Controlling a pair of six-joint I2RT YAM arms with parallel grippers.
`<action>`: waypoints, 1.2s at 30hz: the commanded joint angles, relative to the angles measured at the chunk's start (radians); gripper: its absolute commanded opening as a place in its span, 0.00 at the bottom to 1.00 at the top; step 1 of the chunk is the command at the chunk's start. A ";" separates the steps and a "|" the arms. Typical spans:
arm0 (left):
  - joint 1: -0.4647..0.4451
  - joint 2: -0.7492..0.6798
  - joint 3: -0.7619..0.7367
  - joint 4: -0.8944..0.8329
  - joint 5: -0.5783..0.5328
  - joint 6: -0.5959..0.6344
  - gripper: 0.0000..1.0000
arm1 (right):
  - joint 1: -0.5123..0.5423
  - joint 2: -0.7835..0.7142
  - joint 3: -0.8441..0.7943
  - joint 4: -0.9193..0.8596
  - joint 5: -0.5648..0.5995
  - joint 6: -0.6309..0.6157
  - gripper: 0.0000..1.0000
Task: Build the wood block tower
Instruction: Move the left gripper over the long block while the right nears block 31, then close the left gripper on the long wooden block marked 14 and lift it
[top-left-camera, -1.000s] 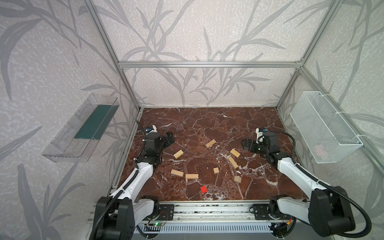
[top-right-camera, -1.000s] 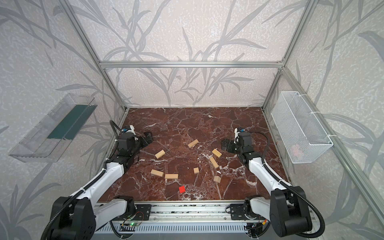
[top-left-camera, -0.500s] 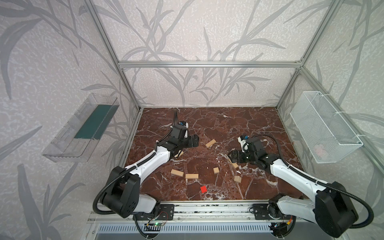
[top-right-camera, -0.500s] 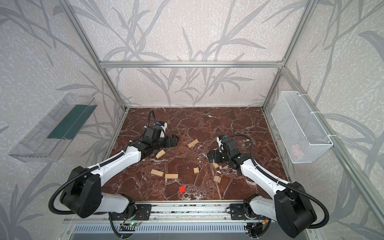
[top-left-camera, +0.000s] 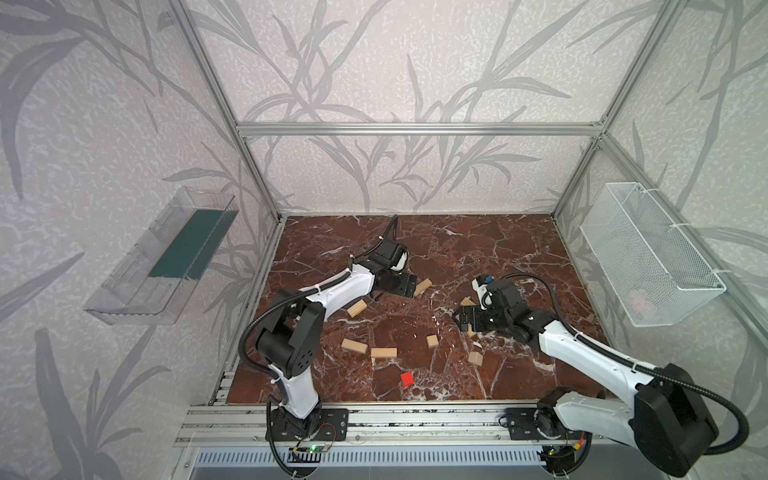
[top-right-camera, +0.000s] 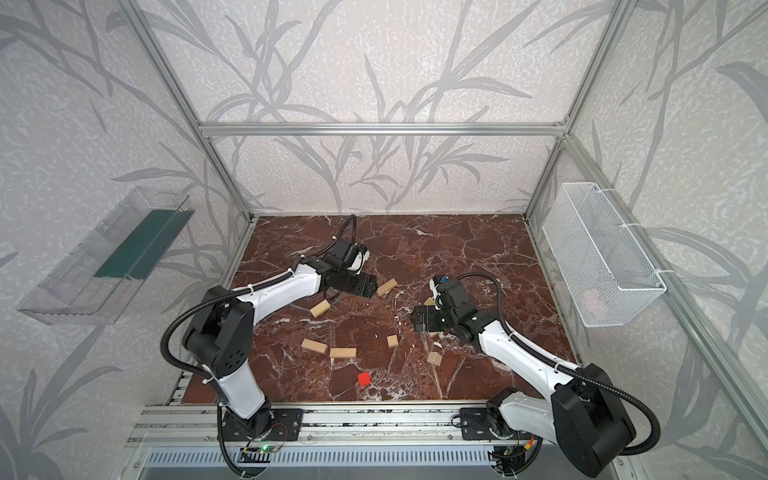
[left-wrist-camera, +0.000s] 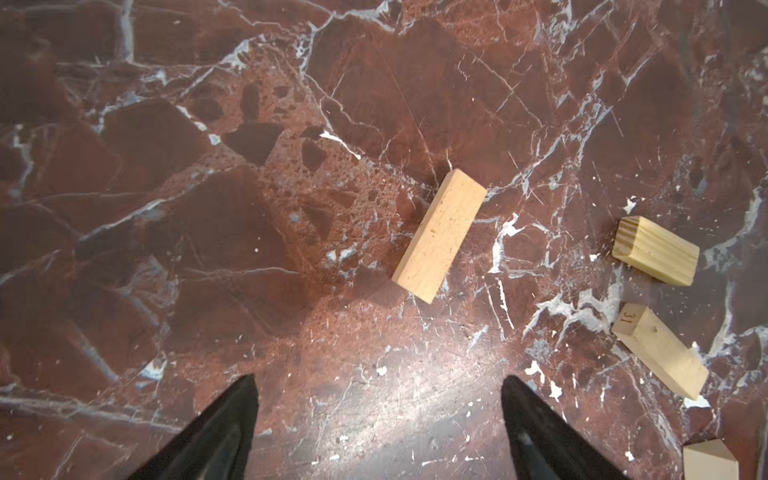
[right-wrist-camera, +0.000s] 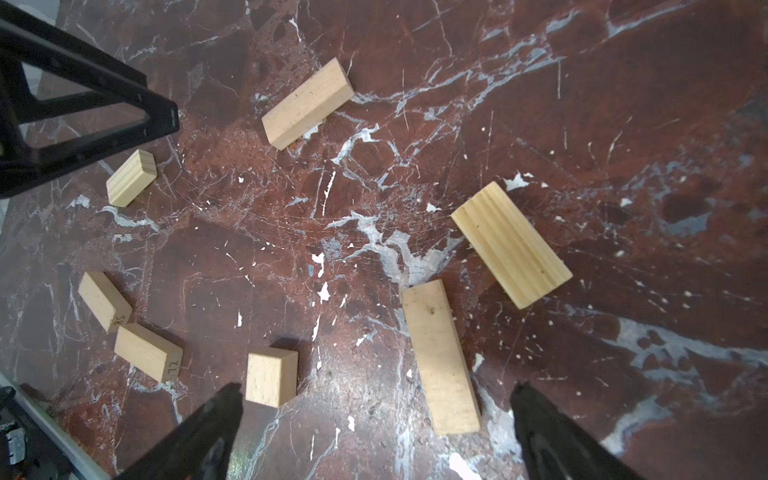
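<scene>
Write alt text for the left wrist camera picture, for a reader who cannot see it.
The left tool, open and empty, hangs over a red-brown marble table, with one pale wooden bar lying flat just ahead of its black fingertips. A striped-grain bar and a bar numbered 31 lie off to one side.

On my screen the table (top-left-camera: 498, 249) is dark red-brown marble with white veins. The wood blocks (top-left-camera: 383, 353) are pale tan, the striped block (right-wrist-camera: 511, 244) shows darker grain lines, and the cube (top-left-camera: 407, 378) is bright red. Both arms (top-left-camera: 345, 286) are white with black joints; walls (top-left-camera: 415, 62) pale grey, leafy print.
</scene>
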 joint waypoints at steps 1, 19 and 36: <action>-0.028 0.043 0.067 -0.086 -0.018 0.082 0.87 | -0.003 -0.004 0.023 -0.025 0.026 0.005 0.99; -0.108 0.324 0.346 -0.182 -0.096 0.180 0.73 | -0.046 -0.019 0.039 -0.014 0.030 0.020 0.99; -0.120 0.455 0.504 -0.246 -0.129 0.163 0.54 | -0.068 -0.022 0.032 -0.014 0.037 0.028 0.99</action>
